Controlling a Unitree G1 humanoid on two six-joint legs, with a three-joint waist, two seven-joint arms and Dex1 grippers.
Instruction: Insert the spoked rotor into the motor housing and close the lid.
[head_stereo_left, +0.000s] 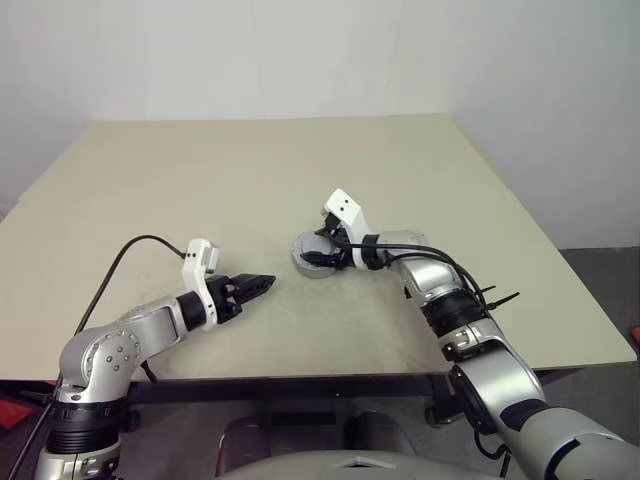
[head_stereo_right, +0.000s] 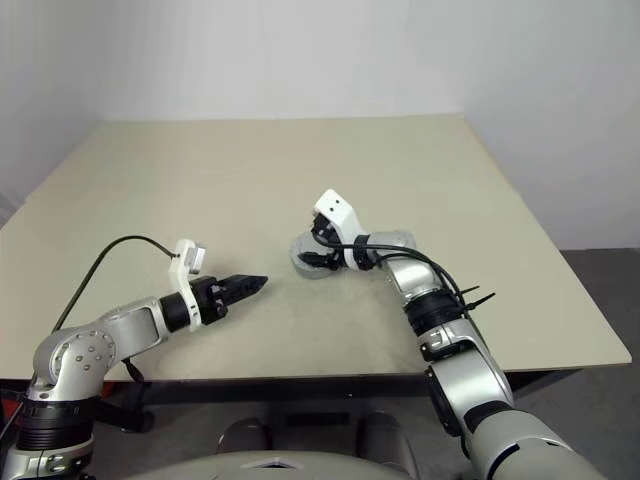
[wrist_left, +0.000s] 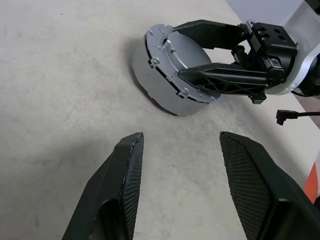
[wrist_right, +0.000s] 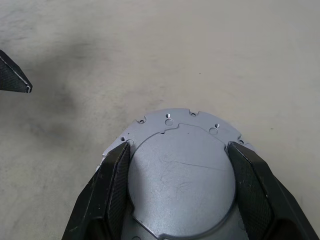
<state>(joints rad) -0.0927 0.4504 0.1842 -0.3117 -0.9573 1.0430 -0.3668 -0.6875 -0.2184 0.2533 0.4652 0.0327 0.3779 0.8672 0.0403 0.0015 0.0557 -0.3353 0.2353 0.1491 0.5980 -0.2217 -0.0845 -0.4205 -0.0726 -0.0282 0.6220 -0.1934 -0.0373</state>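
The motor housing (wrist_left: 172, 72) sits near the middle of the table (head_stereo_left: 250, 170), showing a closed flat face. The right gripper (wrist_right: 177, 172) is clamped across it; the left gripper (wrist_left: 180, 170) hangs apart and empty just beside it. Assembly looks nearly finished.

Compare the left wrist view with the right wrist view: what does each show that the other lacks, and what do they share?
Left wrist view only: the motor housing seen from the side, tilted up off the table, with the whole right gripper clamped across it, and the left gripper open with nothing between its fingers.
Right wrist view only: the housing's flat grey face head-on, with small holes near its rim, and one tip of the left gripper at the picture's edge.
Shared: the housing, the right gripper's fingers on either side of it, and the beige table.
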